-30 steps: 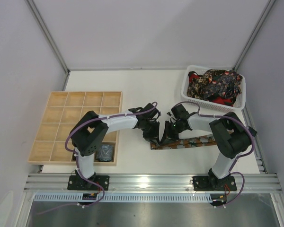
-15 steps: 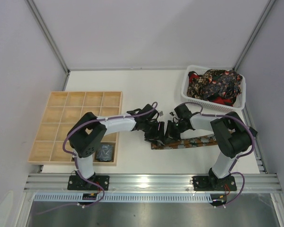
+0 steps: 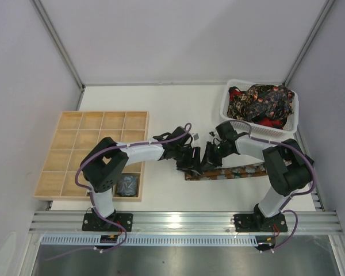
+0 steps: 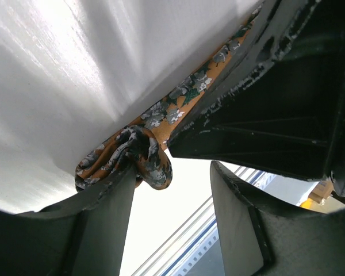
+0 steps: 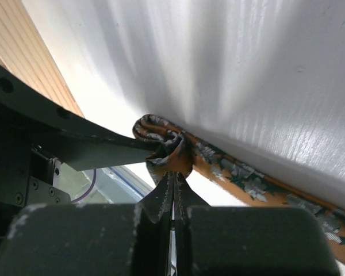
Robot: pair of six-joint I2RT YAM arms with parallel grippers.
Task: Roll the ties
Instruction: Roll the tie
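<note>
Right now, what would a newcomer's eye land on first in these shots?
Mid-table, a brown tie lies flat, its left end curled into a small roll; the right claw is shut next to it, the left claw open beside it. Far right, a white basket heaped with patterned ties; left, a wooden grid tray with one dark coil in its near row.

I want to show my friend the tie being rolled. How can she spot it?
Look at the near right of the white table. A long orange-brown flowered tie lies flat there, one end curled into a small roll next to the right arm's fingers. The others are a heap in the white mesh basket or a dark coil in the wooden grid tray.
</note>
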